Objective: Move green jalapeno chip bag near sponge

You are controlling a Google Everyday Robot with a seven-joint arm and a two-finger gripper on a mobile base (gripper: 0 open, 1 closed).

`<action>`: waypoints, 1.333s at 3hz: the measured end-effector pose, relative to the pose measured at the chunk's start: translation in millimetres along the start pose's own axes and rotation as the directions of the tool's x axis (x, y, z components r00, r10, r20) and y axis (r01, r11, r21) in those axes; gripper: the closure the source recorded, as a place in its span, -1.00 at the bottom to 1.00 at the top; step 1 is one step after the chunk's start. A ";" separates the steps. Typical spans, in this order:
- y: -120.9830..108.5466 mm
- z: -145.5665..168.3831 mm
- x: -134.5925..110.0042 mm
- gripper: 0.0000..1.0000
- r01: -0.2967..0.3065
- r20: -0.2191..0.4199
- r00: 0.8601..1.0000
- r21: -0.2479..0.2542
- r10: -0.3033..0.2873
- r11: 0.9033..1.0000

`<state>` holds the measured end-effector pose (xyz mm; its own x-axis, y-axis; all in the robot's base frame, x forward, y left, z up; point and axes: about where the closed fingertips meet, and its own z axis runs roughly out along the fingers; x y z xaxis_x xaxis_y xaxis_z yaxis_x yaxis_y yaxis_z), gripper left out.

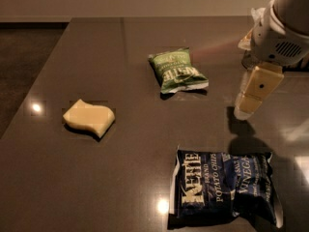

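Observation:
The green jalapeno chip bag [177, 71] lies flat on the dark table, at the middle back, white "Kettle" lettering up. The pale yellow sponge [89, 117] with its wavy outline lies at the left, well apart from the bag. My gripper [247, 105] hangs from the white arm at the right edge, pointing down, well above the table. It is to the right of the green bag and slightly nearer the camera, touching nothing.
A larger dark navy-blue Kettle chip bag [224, 187] lies at the front right, just below the gripper. The table's left edge [34, 81] runs diagonally, with dark floor beyond. The white arm body [282, 30] fills the back right corner.

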<state>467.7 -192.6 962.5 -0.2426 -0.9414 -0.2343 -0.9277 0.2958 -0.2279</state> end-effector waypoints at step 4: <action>-78.5 93.7 -50.0 -1.00 -0.144 0.012 0.990 0.028 0.144 0.989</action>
<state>579.3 -153.6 903.5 -0.3699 -0.8872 -0.2759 -0.8750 0.4325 -0.2177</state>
